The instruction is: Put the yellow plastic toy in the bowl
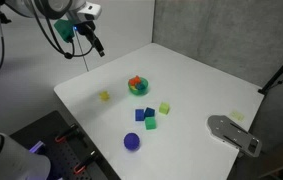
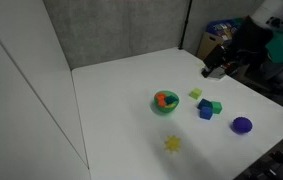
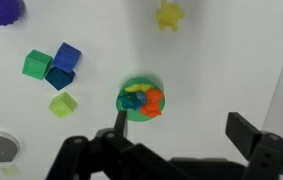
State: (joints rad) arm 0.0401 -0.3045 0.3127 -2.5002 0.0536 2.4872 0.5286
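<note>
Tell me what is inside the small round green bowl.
The green bowl holds small orange, yellow and blue pieces heaped together; the bowl's floor beneath them is covered.

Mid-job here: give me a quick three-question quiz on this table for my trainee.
1. True or false: the gripper is open and holds nothing.
2. Where is the yellow toy? A: inside the bowl. B: on the bare table, apart from the green bowl. C: between the fingers.
3. Fill in: the ball is coloured ___.

Key: 1 true; 2 B; 3 purple.
</note>
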